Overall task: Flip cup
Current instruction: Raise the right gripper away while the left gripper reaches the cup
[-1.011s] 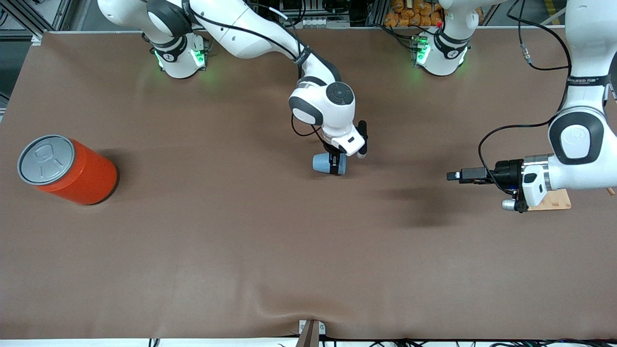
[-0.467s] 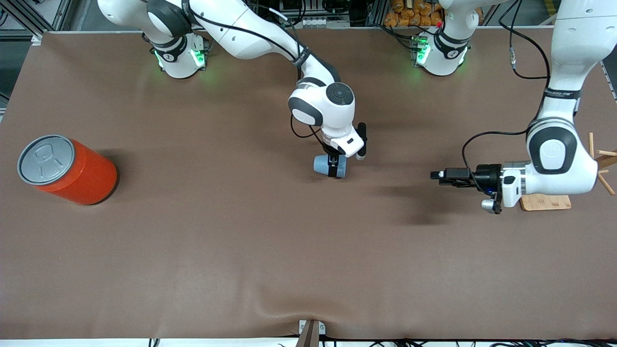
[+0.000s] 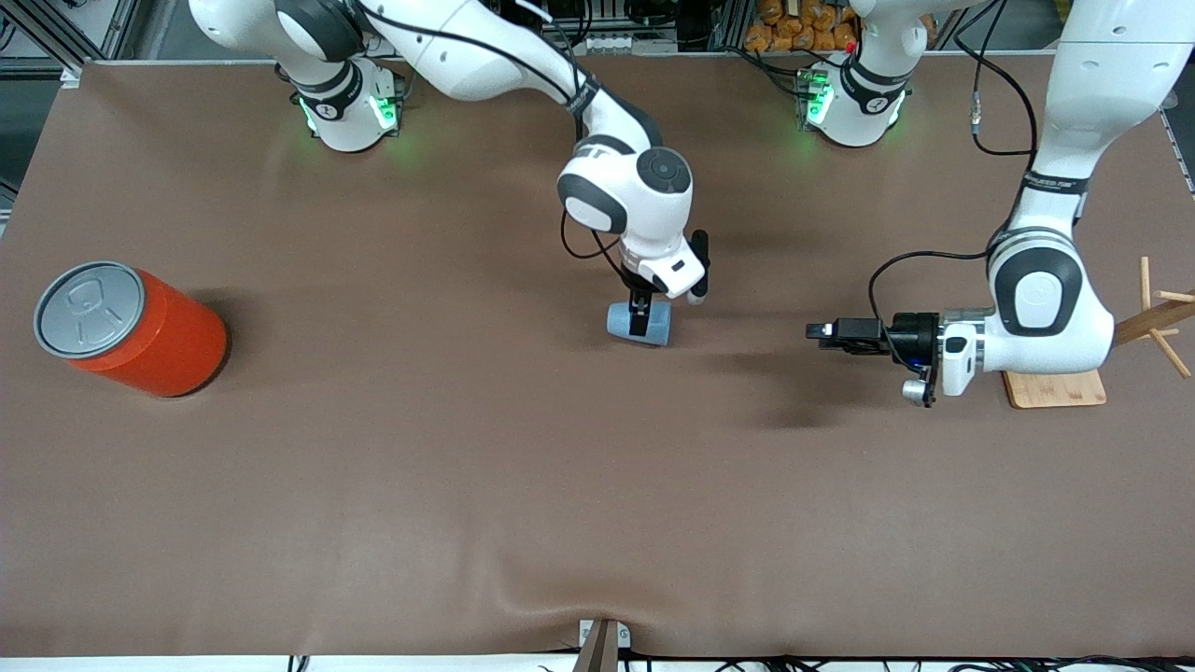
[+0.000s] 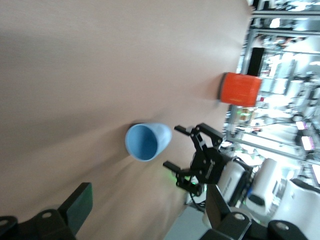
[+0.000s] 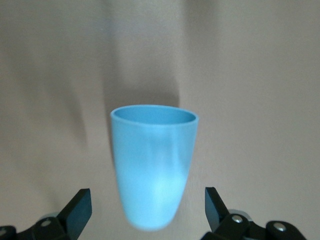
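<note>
The light-blue cup (image 3: pixel 639 323) lies on its side near the middle of the table, its mouth toward the left arm's end. My right gripper (image 3: pixel 640 319) is open just above it. In the right wrist view its fingers (image 5: pixel 79 207) stand wide on either side of the cup (image 5: pixel 152 160) without touching it. My left gripper (image 3: pixel 814 331) is open and empty, level above the table and pointing at the cup's mouth from the left arm's end. The left wrist view shows the cup's blue inside (image 4: pixel 142 142) and the right gripper (image 4: pixel 172 146) beside it.
A large orange can (image 3: pixel 131 327) with a grey lid stands at the right arm's end of the table; it also shows in the left wrist view (image 4: pixel 240 90). A wooden peg stand (image 3: pixel 1055 387) sits under the left arm's wrist.
My left gripper has moved along the table toward the cup. My right arm's wrist has shifted slightly over the cup. The cup has stayed almost in place.
</note>
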Robot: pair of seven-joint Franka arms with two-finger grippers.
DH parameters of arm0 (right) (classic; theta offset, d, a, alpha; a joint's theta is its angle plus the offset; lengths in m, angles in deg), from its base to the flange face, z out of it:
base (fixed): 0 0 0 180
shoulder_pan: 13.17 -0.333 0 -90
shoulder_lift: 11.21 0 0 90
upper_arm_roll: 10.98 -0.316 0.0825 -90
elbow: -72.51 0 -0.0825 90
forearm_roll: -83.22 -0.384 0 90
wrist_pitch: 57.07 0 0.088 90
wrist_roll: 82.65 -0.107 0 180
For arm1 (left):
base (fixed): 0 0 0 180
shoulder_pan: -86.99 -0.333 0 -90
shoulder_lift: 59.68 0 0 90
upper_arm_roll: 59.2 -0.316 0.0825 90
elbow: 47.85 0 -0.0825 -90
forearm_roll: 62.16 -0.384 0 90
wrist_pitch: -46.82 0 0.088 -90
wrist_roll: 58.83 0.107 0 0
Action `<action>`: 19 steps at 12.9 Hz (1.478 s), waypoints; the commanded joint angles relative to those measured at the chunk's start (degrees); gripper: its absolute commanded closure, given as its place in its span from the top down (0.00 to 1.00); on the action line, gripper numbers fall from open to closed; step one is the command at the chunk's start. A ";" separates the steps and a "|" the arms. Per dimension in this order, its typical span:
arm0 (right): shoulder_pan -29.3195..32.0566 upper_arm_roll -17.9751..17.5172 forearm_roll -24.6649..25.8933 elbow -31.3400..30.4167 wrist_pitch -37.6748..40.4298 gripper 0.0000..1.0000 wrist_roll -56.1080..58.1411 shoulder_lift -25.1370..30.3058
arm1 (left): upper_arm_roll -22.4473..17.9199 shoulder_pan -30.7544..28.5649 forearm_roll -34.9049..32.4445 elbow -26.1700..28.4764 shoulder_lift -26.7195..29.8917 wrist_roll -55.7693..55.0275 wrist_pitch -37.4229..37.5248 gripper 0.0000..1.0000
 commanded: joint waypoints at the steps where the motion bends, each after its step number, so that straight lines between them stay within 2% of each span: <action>1: 1.32 -1.95 -0.16 -2.22 4.40 1.00 -1.01 6.26 | 0.68 1.60 5.81 2.59 -1.35 4.49 -1.29 1.00; 4: 7.90 -1.69 -7.89 -1.52 7.13 1.00 -1.27 10.22 | 0.68 5.21 8.37 2.59 -3.02 4.50 -2.95 1.00; 7: 19.40 -1.86 -13.69 1.12 10.82 1.00 -1.45 11.19 | 0.60 9.42 11.53 2.59 -4.35 4.50 -7.07 1.00; 9: 27.56 -2.30 -20.10 2.27 12.58 1.00 -1.01 11.28 | 0.60 11.62 11.89 2.42 -4.70 4.15 -9.19 1.00; 10: 31.70 -3.70 -20.73 2.27 13.11 1.00 -1.01 11.89 | 0.68 12.59 12.24 2.42 -4.96 3.97 -10.07 1.00; 12: 40.92 -8.87 -20.22 2.27 15.48 1.00 -1.45 12.77 | 0.68 14.79 12.86 2.42 -5.57 3.54 -12.35 1.00; 13: 44.19 -9.77 -20.04 2.27 15.66 1.00 -1.45 13.04 | 0.68 15.49 13.64 2.50 -6.01 3.53 -13.23 1.00; 15: 50.25 -9.95 -20.65 2.27 15.75 1.00 -1.62 13.13 | 0.68 17.69 15.75 2.42 -7.07 3.53 -14.55 1.00; 17: 51.95 -9.86 -20.22 2.36 15.84 1.00 -3.54 13.13 | 0.60 19.97 17.95 2.42 -7.60 3.45 -16.31 1.00; 19: 51.69 -8.90 -19.60 2.79 19.33 1.00 -21.47 16.62 | 0.60 21.12 18.13 2.42 -8.21 3.45 -17.46 1.00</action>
